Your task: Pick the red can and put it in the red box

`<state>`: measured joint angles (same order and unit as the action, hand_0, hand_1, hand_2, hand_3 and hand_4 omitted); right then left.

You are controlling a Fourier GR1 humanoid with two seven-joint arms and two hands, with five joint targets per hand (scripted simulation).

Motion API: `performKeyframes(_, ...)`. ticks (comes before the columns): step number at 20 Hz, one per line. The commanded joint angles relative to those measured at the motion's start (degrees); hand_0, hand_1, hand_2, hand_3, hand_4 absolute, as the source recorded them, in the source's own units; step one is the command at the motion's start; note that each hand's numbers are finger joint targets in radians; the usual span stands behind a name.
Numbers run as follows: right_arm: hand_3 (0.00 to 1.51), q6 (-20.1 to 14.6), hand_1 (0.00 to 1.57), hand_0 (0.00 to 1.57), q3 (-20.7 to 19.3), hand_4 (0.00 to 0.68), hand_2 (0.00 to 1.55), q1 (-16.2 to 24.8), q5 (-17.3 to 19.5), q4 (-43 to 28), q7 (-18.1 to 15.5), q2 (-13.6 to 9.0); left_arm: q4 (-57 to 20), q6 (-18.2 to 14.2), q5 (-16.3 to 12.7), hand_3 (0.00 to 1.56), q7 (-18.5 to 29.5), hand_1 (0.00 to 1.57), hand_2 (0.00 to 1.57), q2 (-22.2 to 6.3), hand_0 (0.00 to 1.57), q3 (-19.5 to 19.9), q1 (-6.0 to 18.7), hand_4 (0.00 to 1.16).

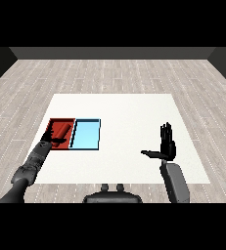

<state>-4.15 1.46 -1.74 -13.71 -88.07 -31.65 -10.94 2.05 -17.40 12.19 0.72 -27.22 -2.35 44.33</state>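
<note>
From the head view, a flat white rectangular table (pixel 134 112) fills the middle of the frame. At centre left a shallow red tray (pixel 56 124) lies touching a light blue tray (pixel 86 134) on its right. The left hand (pixel 49 139) reaches over the red tray's near edge, and a red cylindrical can (pixel 61 131) lies in that tray by the hand; whether the fingers curl round it I cannot tell. At right of centre, the right hand (pixel 167 144) stands upright, fingers straight, thumb spread leftward, holding nothing

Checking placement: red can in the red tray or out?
In. The red can lies on its side inside the red tray, with the left hand over the tray's near edge.
</note>
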Motion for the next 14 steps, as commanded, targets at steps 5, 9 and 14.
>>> performKeyframes(5,0.00,0.51,0.00,0.00,-0.72,0.000,0.00,-0.71,-0.71,-2.36,0.86,-0.33,5.80,-5.87,-8.36,0.00,10.20,0.00,0.00,-1.18,0.00,8.75,-2.46,0.00)
performKeyframes(9,0.00,1.94,0.00,0.00,0.15,0.000,0.00,1.53,-0.41,-1.70,-0.53,-0.42,15.65,-3.21,-17.38,0.00,24.81,0.00,0.00,0.87,0.00,17.44,-2.21,0.00)
performKeyframes(14,0.00,3.64,0.00,0.00,-0.95,0.000,0.00,1.72,-1.94,-1.34,-0.93,-1.12,26.50,5.25,-21.34,0.00,39.01,0.00,0.00,7.69,0.00,18.72,-4.10,0.00)
